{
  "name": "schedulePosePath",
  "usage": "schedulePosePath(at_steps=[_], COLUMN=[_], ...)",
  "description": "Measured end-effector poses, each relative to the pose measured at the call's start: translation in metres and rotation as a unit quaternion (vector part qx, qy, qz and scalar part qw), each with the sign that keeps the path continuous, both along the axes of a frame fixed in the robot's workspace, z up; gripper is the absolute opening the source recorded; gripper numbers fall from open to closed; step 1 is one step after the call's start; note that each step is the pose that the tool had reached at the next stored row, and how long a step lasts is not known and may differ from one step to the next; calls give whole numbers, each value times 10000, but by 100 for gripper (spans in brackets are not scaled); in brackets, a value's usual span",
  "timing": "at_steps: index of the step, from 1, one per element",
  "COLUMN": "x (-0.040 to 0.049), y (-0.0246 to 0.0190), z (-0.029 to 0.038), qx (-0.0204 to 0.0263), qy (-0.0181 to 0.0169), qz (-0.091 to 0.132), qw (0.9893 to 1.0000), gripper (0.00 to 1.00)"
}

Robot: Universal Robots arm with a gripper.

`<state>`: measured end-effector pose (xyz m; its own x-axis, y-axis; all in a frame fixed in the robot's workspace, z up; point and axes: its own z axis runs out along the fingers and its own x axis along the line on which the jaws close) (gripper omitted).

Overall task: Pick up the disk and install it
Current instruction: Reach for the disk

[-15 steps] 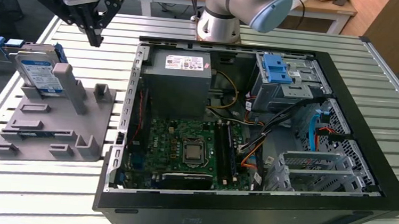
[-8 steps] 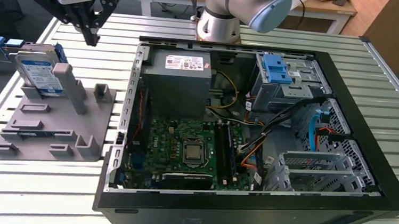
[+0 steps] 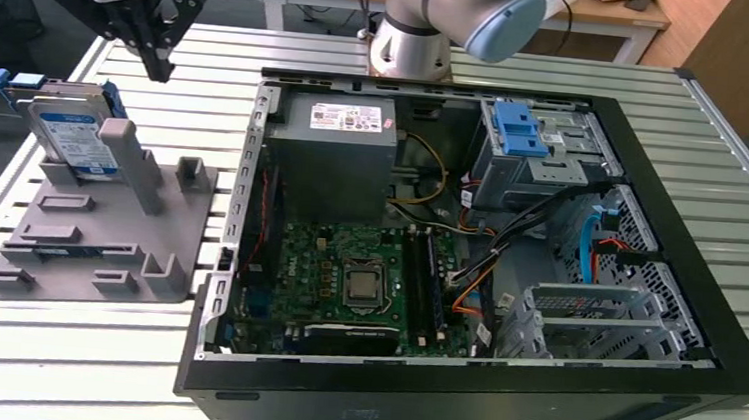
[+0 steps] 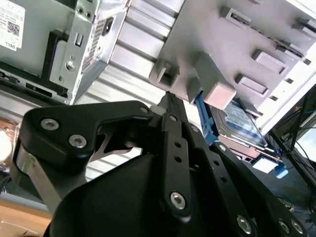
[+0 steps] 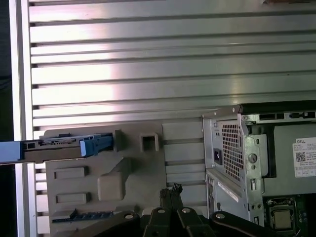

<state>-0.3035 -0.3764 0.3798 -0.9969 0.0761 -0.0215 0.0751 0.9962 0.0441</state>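
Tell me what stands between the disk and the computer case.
In the exterior view, upright posts of the grey holder stand between the disk and the computer case.

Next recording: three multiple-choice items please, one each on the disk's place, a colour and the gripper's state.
1. Where is the disk? A. standing in the grey holder beside the computer case; B. inside the computer case; C. flat on top of the case.
2. What colour are its carrier rails? A. red; B. blue; C. green.
3. How is the gripper? A. wide open; B. shut on the disk; C. shut, holding nothing.
Answers: 1 A, it leans in the holder outside the case; 2 B, blue shows in both wrist views; 3 C, its fingertips meet with nothing between them.
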Motion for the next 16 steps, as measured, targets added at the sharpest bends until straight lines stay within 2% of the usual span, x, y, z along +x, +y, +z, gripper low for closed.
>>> schedulePosePath(at_steps=[6, 16], x=[-157, -182], y=[70, 73], z=[-5, -5], qx=[0, 0], qy=[0, 0], qz=[0, -1], qw=[10000, 10000], gripper=[11, 11])
